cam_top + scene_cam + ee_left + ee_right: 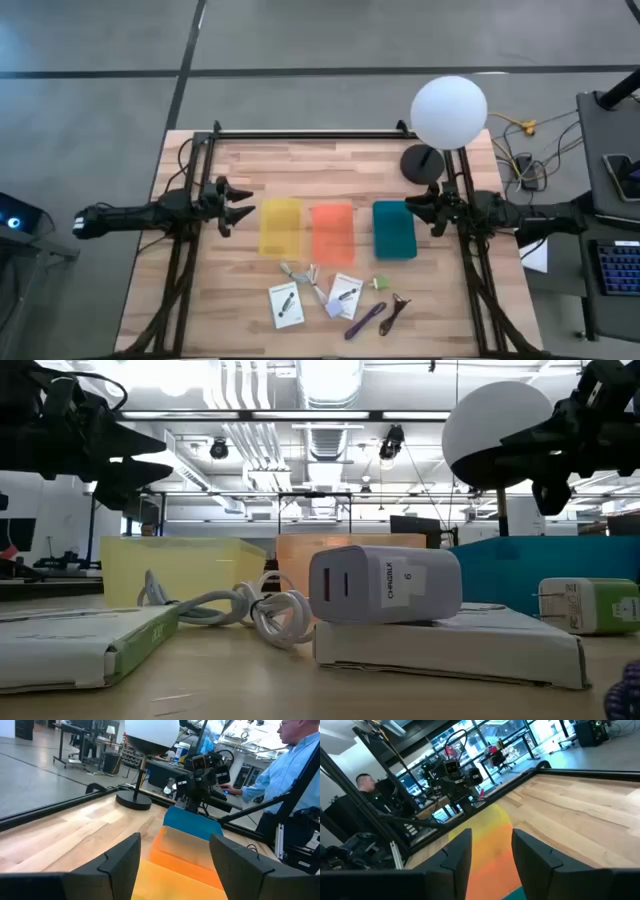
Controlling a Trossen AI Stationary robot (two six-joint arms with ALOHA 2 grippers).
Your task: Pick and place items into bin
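The items lie along the table's near edge: two white cards (286,304) (345,294), small grey-silver pieces with a pale cord (305,275), a tiny green cube (380,284), a purple strap (365,320) and a black cable (397,312). In the low view a white charger (385,585) rests on one flat card-like box (450,642). Behind them stand a yellow bin (281,227), an orange bin (332,232) and a teal bin (394,229). My left gripper (235,205) hovers open, left of the yellow bin. My right gripper (420,208) hovers open, right of the teal bin.
A white globe lamp (449,110) stands on its dark base (422,163) at the far right of the table, close behind my right arm. Bare wood lies between the bins and the far edge. A person in a light blue shirt (300,765) sits beyond the table's right side.
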